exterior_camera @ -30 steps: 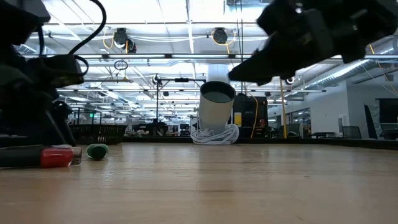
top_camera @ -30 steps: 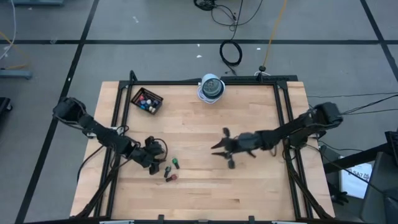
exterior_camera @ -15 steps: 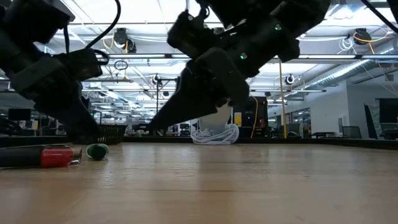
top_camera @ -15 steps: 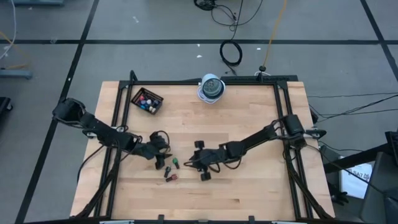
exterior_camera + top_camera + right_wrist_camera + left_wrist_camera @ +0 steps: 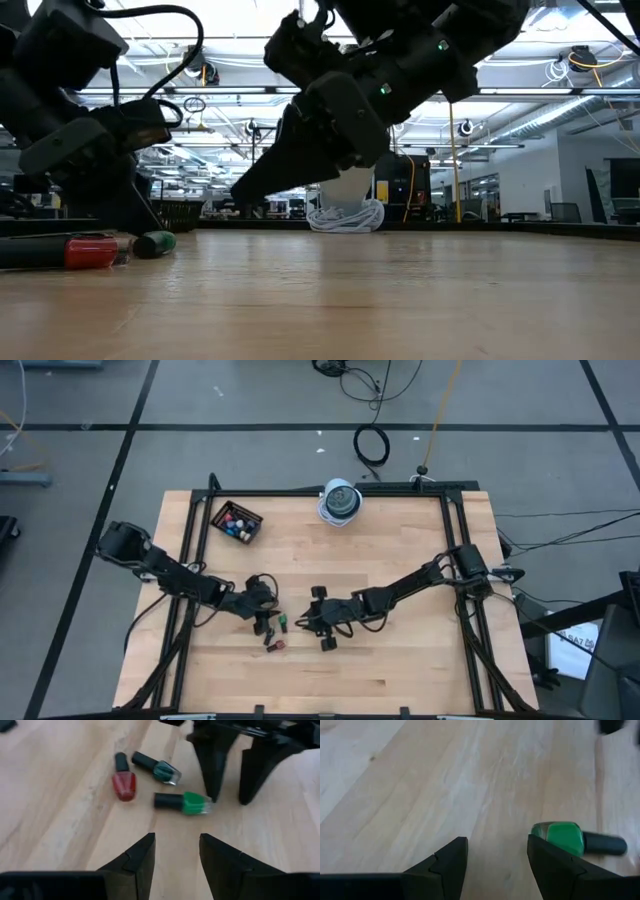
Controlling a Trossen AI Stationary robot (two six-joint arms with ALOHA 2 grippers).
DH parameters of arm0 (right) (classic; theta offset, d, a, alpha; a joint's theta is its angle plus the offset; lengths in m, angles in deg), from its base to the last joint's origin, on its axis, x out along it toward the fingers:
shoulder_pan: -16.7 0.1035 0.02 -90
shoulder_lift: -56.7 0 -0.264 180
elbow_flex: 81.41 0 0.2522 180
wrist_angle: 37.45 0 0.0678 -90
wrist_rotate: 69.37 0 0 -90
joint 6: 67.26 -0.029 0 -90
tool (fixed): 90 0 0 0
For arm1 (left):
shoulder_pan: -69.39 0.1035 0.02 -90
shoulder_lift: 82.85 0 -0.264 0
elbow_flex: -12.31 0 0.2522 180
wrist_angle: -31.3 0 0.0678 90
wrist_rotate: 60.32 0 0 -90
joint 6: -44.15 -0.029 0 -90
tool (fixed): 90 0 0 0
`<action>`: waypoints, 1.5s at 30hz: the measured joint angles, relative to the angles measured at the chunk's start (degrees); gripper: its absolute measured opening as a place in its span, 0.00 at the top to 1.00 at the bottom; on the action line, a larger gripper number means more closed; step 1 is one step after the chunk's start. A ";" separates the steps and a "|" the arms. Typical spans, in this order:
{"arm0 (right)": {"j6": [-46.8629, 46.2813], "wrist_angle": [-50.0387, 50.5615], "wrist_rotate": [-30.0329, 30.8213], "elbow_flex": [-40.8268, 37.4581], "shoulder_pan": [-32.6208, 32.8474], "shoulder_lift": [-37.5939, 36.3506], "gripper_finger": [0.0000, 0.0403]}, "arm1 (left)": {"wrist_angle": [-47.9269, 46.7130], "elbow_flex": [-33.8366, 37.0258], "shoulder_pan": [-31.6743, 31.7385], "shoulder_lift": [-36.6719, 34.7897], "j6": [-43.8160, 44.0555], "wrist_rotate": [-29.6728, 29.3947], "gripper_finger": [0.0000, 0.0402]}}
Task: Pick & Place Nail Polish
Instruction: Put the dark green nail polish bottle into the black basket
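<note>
Three nail polish bottles lie on their sides on the wooden table: a light green one [image 5: 187, 803], a dark green one [image 5: 157, 769] and a red one [image 5: 124, 784]. In the high view they lie left of centre near the front, the red one foremost. My left gripper [image 5: 497, 855] is open just left of the light green bottle [image 5: 565, 837], which lies outside its fingers. My right gripper [image 5: 177, 845] is open and empty, low over the table, pointing at the bottles from their right [image 5: 306, 622]. My left gripper has one fingertip [image 5: 212, 795] right beside the light green bottle's base [image 5: 206, 806], with the outer side of that finger toward it. I cannot tell whether it touches. The bottle lies flat on the table.
A small black tray [image 5: 237, 521] holding several bottles sits at the far left. A white cylinder on a coiled cable [image 5: 340, 502] stands at the far edge. Black frame rails [image 5: 197, 540] run along the table's sides. Bare wood lies toward the near edge and right.
My right gripper has swung from mid-table toward the table's left and sunk lower, ending close to the bottles. My left gripper has edged toward the light green bottle. The three bottles lie where they were.
</note>
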 joint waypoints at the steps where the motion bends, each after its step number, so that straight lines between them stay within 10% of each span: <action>1: 0.00 0.23 0.02 -0.02 -0.11 0.02 0.64 | 1.53 0.02 0.00 0.40 -0.42 0.02 0.48; 22: 1.16 3.51 -0.02 -0.02 -0.13 0.00 0.64 | 6.46 0.04 0.58 0.57 -14.55 3.76 0.48; 31: 2.23 5.67 -0.02 -0.03 -0.47 0.00 0.64 | -29.15 -15.63 -6.43 -2.88 -2.44 -2.21 0.48; 45: -0.60 22.35 10.77 -0.13 -2.19 -3.80 0.64 | -53.97 -34.37 -12.69 11.87 27.90 2.91 0.49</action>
